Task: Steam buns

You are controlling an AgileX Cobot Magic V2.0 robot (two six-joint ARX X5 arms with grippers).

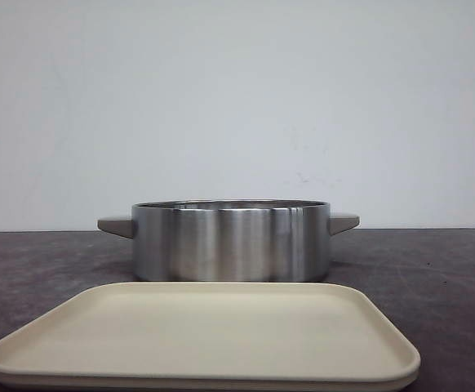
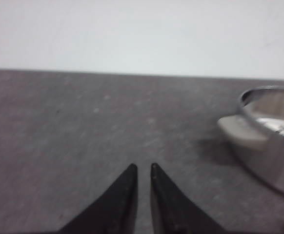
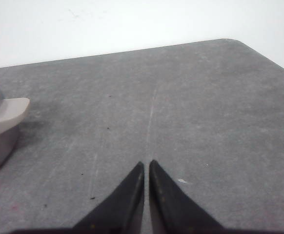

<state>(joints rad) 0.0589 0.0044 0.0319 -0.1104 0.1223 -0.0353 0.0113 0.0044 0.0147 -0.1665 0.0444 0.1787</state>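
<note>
A steel pot [image 1: 231, 241] with grey side handles is seen at 12 o'clock on the dark table [image 1: 42, 269], behind a cream tray [image 1: 205, 335] whose near edge is in view. The pot's inside is hidden in the front view; in the left wrist view a pale scrap shows inside its rim, too cropped to identify, so the buns cannot be located. The left claw [image 2: 143, 169] and the right claw [image 3: 146, 165] are each clenched, tips nearly touching, grasping nothing, over bare table.
</note>
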